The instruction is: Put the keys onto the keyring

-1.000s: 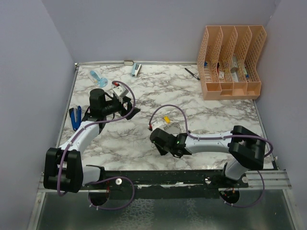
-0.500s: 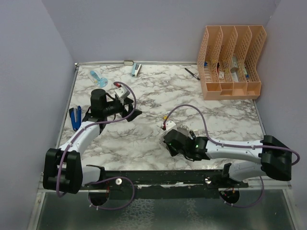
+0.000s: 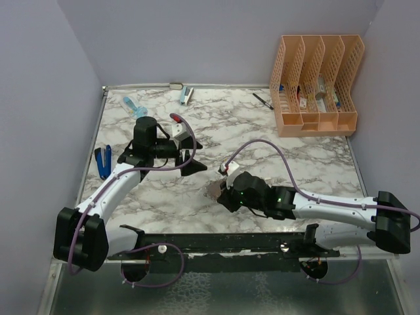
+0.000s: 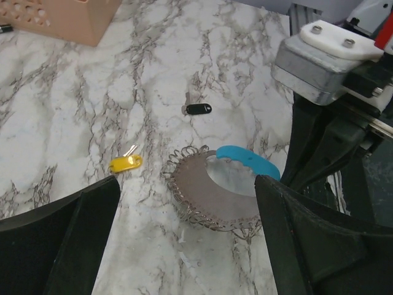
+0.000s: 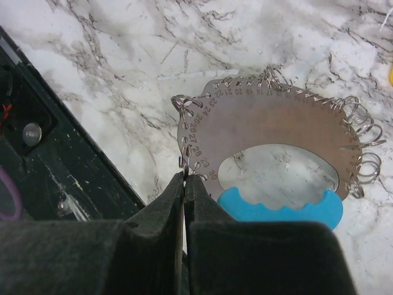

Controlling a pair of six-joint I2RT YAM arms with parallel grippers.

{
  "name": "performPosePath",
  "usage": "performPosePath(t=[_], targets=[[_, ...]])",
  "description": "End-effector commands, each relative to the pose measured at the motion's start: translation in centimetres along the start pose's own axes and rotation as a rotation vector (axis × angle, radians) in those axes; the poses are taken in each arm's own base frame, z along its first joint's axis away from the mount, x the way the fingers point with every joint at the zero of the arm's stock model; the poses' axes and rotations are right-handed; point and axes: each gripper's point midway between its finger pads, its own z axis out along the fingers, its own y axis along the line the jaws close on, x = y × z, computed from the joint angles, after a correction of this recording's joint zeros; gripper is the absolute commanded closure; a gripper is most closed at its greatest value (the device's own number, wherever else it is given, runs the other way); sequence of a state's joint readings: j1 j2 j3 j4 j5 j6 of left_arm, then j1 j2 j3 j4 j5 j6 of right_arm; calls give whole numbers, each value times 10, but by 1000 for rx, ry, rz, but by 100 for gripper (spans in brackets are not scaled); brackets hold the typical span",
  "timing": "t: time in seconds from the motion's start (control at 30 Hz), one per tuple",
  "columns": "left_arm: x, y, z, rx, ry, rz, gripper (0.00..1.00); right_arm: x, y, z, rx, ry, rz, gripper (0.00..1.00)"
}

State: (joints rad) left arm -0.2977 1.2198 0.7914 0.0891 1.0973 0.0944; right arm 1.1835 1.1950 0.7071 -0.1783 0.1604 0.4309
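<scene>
The keyring (image 5: 276,126), a gray toothed loop with a light-blue section (image 5: 279,207), is held up above the marble table by my right gripper. My right gripper (image 5: 185,178) is shut, pinching a small wire ring on its near-left edge. From above, the keyring (image 3: 213,190) pokes out left of the right gripper (image 3: 223,194). My left gripper (image 3: 191,155) hangs open above the table, left of and beyond it. In the left wrist view the keyring (image 4: 202,187) lies between the spread fingers (image 4: 319,246), with the yellow key (image 4: 125,163) and the black key (image 4: 198,109) loose on the table beyond it.
An orange file organizer (image 3: 318,85) stands at the back right, with a black pen (image 3: 263,100) beside it. A blue-handled tool (image 3: 102,161) lies at the left edge. Small items (image 3: 186,96) sit along the back wall. The black front rail (image 3: 230,243) runs close to the keyring.
My right gripper has shut on the keyring's edge and risen. My left gripper has swung right and opened slightly wider.
</scene>
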Motion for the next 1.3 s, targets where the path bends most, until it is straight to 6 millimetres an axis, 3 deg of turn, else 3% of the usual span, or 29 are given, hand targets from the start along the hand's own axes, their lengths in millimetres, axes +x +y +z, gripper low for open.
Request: performPosePath(t=[0.0, 0.1, 0.43, 0.7, 0.93, 1.03, 1.27], targets=[[3, -37, -3, 145, 58, 89, 1, -40, 20, -2, -62, -112, 4, 99], [15, -51, -5, 199, 107, 145, 1, -49, 25, -2, -75, -124, 5, 99], [34, -47, -1, 189, 144, 216, 1, -70, 39, -6, -119, -153, 30, 99], [47, -69, 1, 293, 170, 235, 1, -83, 45, -10, -138, -182, 41, 99], [62, -73, 6, 316, 202, 237, 1, -88, 51, -10, -159, -189, 42, 99], [67, -71, 9, 309, 215, 244, 6, -88, 51, -11, -163, -188, 43, 99], [72, -71, 11, 315, 224, 232, 29, -88, 46, -20, -150, -203, 53, 99]])
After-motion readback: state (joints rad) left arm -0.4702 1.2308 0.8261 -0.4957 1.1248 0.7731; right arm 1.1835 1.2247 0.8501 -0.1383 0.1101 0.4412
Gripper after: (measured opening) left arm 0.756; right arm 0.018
